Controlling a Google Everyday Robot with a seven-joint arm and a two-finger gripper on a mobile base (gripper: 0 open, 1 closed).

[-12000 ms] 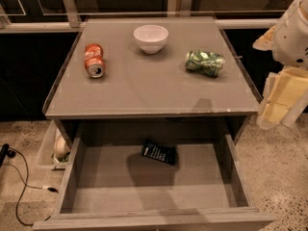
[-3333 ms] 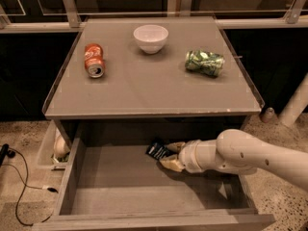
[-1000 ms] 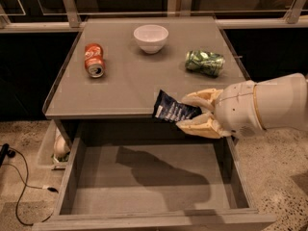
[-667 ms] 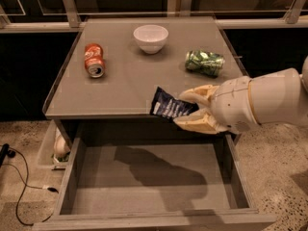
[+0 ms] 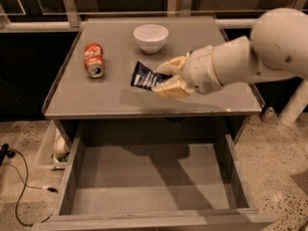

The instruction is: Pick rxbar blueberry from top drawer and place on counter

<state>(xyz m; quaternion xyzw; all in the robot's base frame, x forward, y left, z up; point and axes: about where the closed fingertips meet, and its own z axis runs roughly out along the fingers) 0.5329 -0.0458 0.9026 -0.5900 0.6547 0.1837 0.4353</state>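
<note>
My gripper (image 5: 166, 78) is shut on the rxbar blueberry (image 5: 143, 76), a dark navy wrapper with white lettering, and holds it tilted just above the middle of the counter (image 5: 96, 97). The bar's free end points left, toward the soda can. My arm reaches in from the right and covers the counter's right part. The top drawer (image 5: 149, 179) stands pulled out below the counter, with a bare flat bottom.
A red-orange soda can (image 5: 94, 59) lies on the counter's left. A white bowl (image 5: 150, 37) stands at the back middle. The green can is hidden behind my arm. A black cable (image 5: 19, 186) runs on the speckled floor at the left.
My gripper has carried the bar back from above the drawer's front edge to above the middle of the counter. The drawer has stayed open.
</note>
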